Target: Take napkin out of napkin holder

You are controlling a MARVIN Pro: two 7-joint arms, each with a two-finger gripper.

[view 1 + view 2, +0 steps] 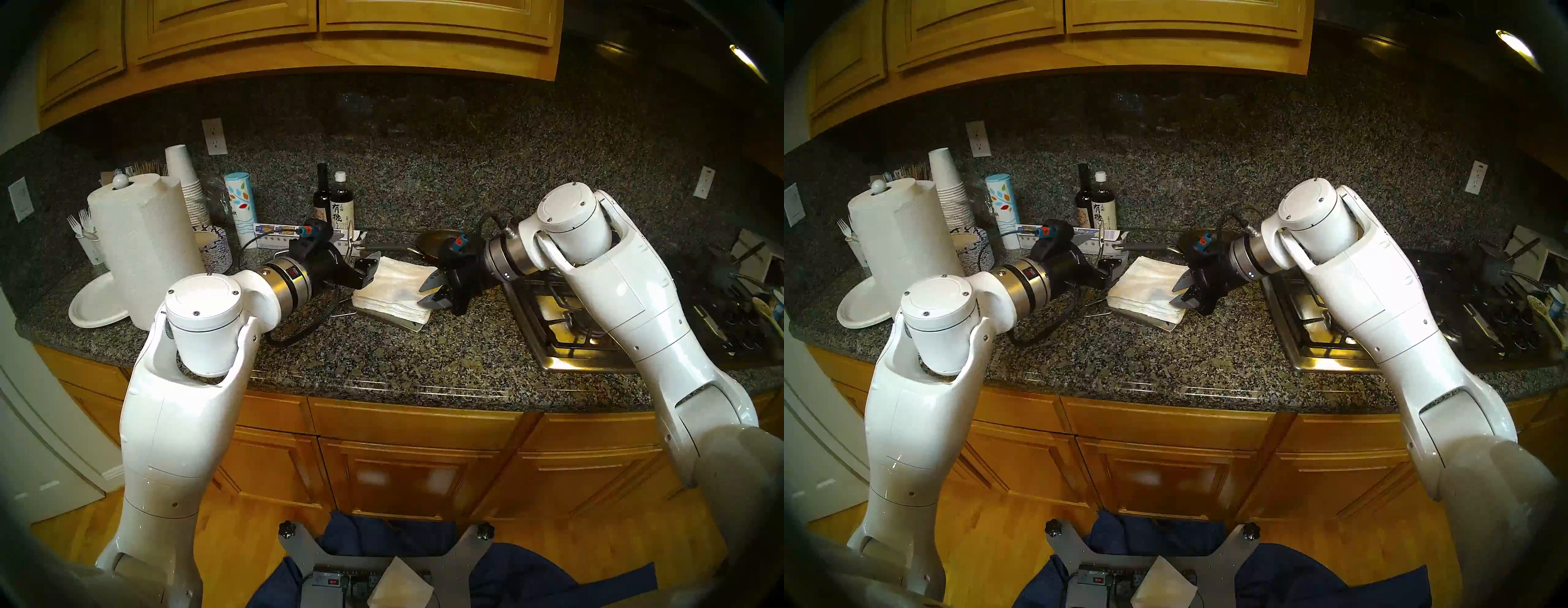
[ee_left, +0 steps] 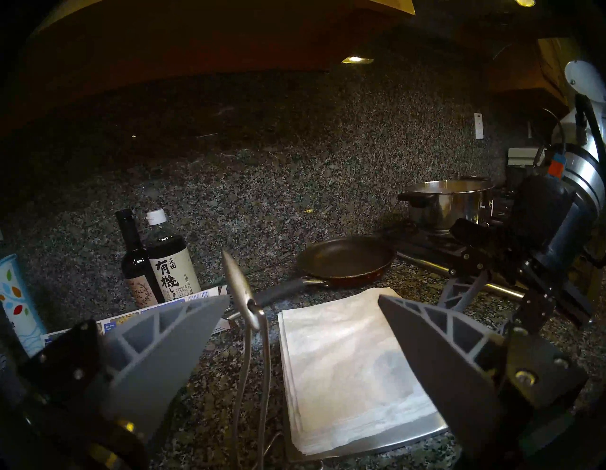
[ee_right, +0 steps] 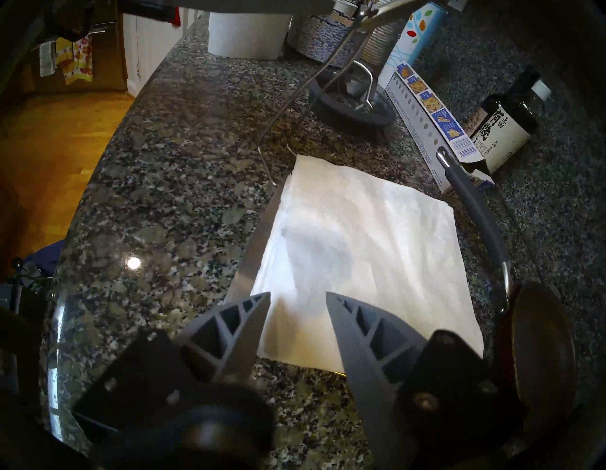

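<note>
Top napkin (image 3: 360,249): thin, limp, likely to drag its neighbours; pinch the near edge. Right pincer (image 3: 298,297) narrowly parted, empty. Left pincer (image 2: 303,300) wide, empty, beside the raised holder arm (image 2: 239,288).

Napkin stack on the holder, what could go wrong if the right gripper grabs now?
The right gripper, open, hangs over the edge of the napkin stack, so it may pinch several sheets instead of one. The wire arm stands raised beside the left gripper; if it drops, it could pin the stack. Pulling might slide the napkin holder.
</note>
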